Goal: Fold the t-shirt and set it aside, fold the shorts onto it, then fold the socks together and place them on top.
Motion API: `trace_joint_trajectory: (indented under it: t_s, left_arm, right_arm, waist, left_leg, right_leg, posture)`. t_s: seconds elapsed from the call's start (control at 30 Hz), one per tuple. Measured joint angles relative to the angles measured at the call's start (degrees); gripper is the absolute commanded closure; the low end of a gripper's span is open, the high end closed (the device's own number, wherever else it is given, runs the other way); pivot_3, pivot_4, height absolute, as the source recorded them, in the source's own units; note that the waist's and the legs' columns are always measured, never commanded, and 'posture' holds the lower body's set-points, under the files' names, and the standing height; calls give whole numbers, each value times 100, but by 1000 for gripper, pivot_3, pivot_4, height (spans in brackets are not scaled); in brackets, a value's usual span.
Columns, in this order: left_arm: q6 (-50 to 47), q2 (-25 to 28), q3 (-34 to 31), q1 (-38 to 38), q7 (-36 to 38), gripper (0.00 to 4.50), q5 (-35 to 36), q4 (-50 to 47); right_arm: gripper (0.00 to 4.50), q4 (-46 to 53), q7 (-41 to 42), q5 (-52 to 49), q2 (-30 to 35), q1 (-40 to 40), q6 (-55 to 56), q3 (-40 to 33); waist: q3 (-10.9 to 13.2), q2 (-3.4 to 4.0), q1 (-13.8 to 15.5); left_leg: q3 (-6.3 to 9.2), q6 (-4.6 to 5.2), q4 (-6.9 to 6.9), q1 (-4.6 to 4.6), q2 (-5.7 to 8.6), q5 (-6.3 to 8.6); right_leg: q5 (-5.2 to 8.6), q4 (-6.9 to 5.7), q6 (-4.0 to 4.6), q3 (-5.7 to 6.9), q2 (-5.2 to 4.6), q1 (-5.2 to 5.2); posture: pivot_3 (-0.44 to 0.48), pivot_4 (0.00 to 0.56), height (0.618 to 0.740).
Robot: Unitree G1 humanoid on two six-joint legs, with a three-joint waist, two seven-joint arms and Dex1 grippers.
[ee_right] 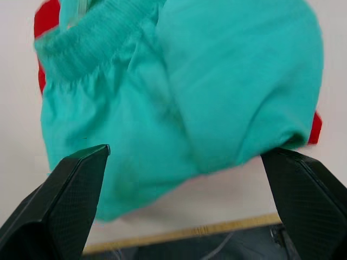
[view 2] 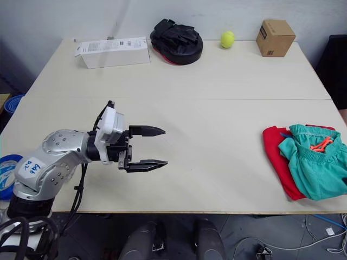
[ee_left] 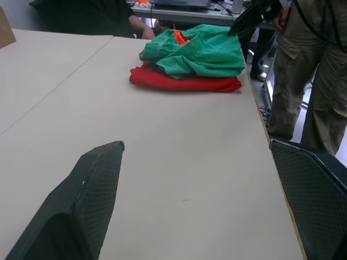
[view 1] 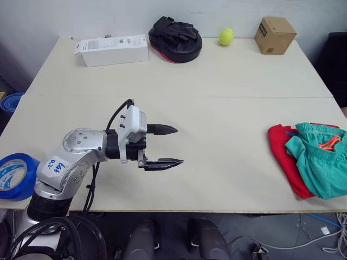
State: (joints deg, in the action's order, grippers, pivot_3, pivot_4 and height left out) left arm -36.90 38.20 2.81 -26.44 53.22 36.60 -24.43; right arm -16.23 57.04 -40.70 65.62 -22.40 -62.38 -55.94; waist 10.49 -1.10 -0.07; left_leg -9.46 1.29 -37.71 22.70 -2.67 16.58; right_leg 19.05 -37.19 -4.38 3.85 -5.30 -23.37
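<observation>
The red t-shirt (view 1: 284,157) lies folded at the table's right front edge. On top of it rest the teal-green shorts (view 1: 320,162), bunched, with an orange drawstring showing. My left gripper (view 1: 179,145) hovers open over bare table at left centre, far from the clothes, its fingers pointing toward them. In the right wrist view my right gripper (ee_right: 184,154) is open just above the shorts (ee_right: 179,92), near the table's front edge. The socks are out of view.
Along the back of the table (view 1: 217,97) stand a white box (view 1: 112,50), a black padded mitt (view 1: 175,39), a yellow-green ball (view 1: 226,37) and a small cardboard box (view 1: 275,34). A blue tape roll (view 1: 13,176) sits at front left. A person's legs (ee_left: 309,65) stand beyond the clothes.
</observation>
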Motion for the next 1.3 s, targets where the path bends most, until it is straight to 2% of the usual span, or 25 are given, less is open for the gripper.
trace_joint_trajectory:
  t_s: [0.13, 0.2, 0.3, 0.67, 0.8, 0.93, 1.17, 1.3]
  left_arm:
    - [76, -3, 40, -5, 67, 0, -81, 68]
    - [85, -2, 47, -26, 87, 0, -96, 72]
    - [89, 7, 45, -34, 124, 0, -110, 88]
    - [-10, 146, -102, 277, -95, 0, -184, 33]
    - [-197, 329, -465, 589, -359, 0, -169, -227]
    - [-490, 480, -954, 1163, -766, 0, -77, -691]
    - [-1286, 538, -2206, 2427, -1780, 0, 159, -1800]
    - [-1634, 439, -2953, 3236, -2301, 0, 191, -2380]
  right_arm:
    - [8, -28, 790, 185, 587, -27, 245, -339]
    - [8, -57, 1054, 249, 905, 273, 416, -368]
    - [8, -12, 1232, 239, 1055, 866, 626, -288]
    - [8, 1208, 1215, -68, 779, 2556, 951, 1754]
    - [8, 1521, 1261, -394, 548, 3342, 936, 2354]
    - [8, 1795, 1360, -589, 79, 4241, 962, 3313]
    - [8, 1889, 1600, -673, -737, 5759, 970, 4551]
    - [8, 1896, 1890, -593, -1054, 6196, 1114, 5103]
  waist:
    - [1, 0, -55]
    - [2, 0, -80]
    - [3, -3, -80]
    - [3, -3, -62]
    - [3, -3, -83]
    - [4, -4, -152]
    - [6, -5, -157]
    - [8, -9, -141]
  left_leg:
    - [-23, 2, 9, -32, -1, 1]
    - [-22, 2, 21, -44, -3, 1]
    - [-19, 0, 35, -44, -2, 1]
    - [-20, 0, 30, -42, -1, 1]
    - [-18, 0, 31, -43, -4, 1]
    - [-17, 0, 32, -43, -4, 1]
    - [-16, 0, 35, -41, -5, 2]
    - [-10, 3, 34, -38, 0, 5]
  right_leg:
    - [-3, 1, -4, -17, 0, 15]
    - [-3, 10, -4, -16, 1, 28]
    - [-3, 23, -4, -15, 2, 30]
    - [-3, 24, -4, -15, -3, 29]
    - [-3, 23, -4, -14, -3, 29]
    - [-3, 21, -3, -13, -7, 29]
    - [-2, 22, 0, -13, -13, 23]
    - [-3, 24, 2, -8, -21, 24]
  posture:
    - [0, 150, 740]
    - [0, 150, 740]
    - [0, 150, 740]
    - [0, 150, 740]
    - [0, 150, 740]
    - [0, 150, 740]
    - [0, 150, 740]
    - [0, 150, 740]
